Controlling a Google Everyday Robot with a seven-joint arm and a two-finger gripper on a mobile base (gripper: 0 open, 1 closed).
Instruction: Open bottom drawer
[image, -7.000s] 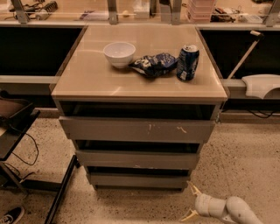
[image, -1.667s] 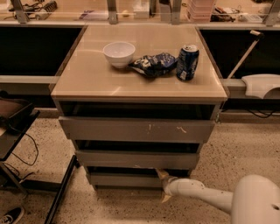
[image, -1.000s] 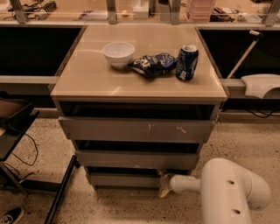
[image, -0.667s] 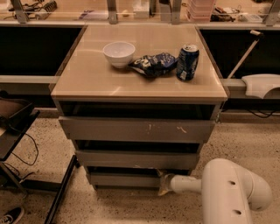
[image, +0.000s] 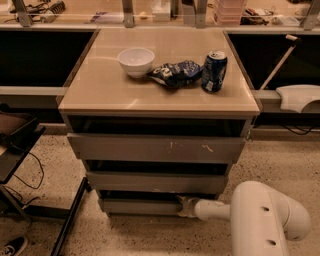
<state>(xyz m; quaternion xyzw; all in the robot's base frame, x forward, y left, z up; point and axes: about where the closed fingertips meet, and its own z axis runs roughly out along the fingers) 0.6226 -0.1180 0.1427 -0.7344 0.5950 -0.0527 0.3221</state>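
Observation:
The bottom drawer is the lowest and narrowest of three flat grey fronts under the beige cabinet top. It stands slightly out, with a dark gap above it. My gripper is at the right part of this drawer's front, at its upper edge, reaching in from the right on a white arm. The middle drawer and the top drawer with pale scratches sit above it.
On the cabinet top stand a white bowl, a blue chip bag and a blue can. A black stand with cables is on the left floor. A white object sits at the right.
The arm came in from the lower right floor area to the bottom drawer's front. Over the last second it has barely moved.

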